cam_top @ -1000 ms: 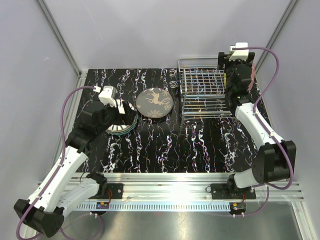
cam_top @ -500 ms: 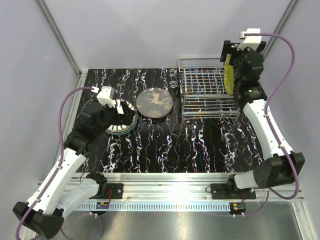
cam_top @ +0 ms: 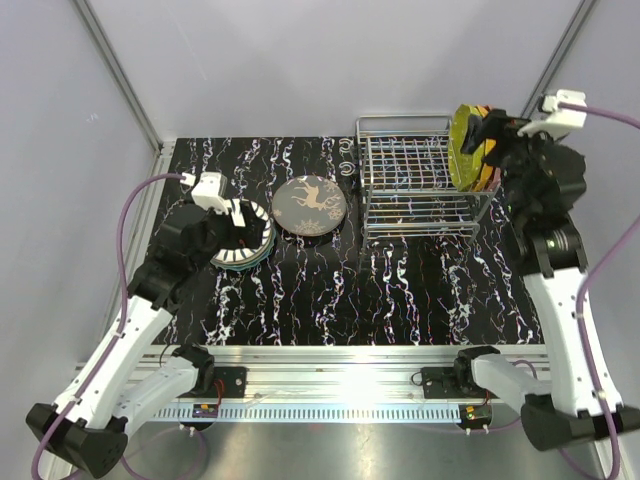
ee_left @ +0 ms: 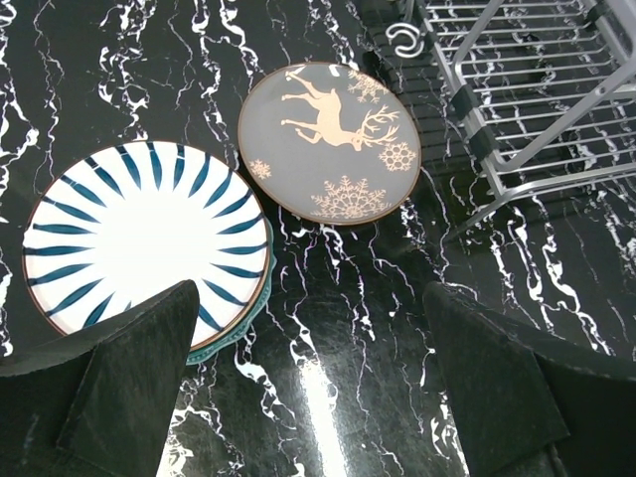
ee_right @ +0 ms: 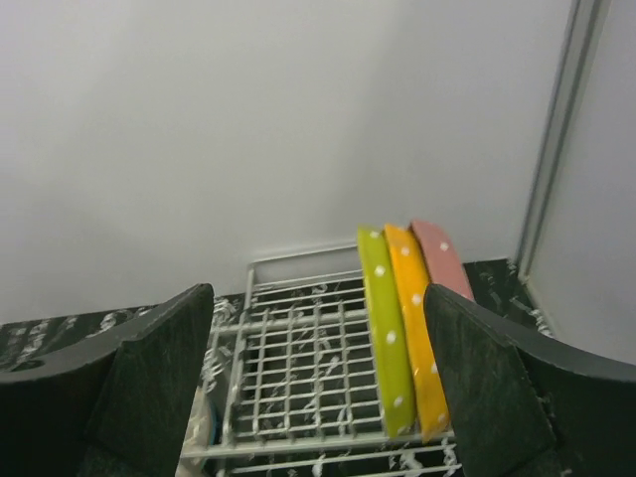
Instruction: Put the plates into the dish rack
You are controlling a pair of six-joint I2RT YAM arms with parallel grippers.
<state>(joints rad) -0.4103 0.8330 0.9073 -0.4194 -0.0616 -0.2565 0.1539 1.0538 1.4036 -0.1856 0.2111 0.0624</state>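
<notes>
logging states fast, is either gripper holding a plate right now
Left gripper: open, empty, near the white round plate with dark blue stripes.
Right gripper: open, empty, facing the chrome wire dish rack.

A: The worktop (ee_left: 348,298)?
B: Black marble-look, white veins, glare patch (ee_left: 313,390) just under the left pincer (ee_left: 310,328).
A: Walls?
B: Plain pale grey wall (ee_right: 199,119) beyond the right pincer (ee_right: 316,308), metal post (ee_right: 556,149) to its right.

Far right (in a chrome rack (ee_right: 298,368)): white-dotted yellow-green plate (ee_right: 386,338), orange plate (ee_right: 417,338), pink plate (ee_right: 444,263). Left: blue-striped white plate (ee_left: 139,243), grey plate (ee_left: 328,139) with gold deer.
</notes>
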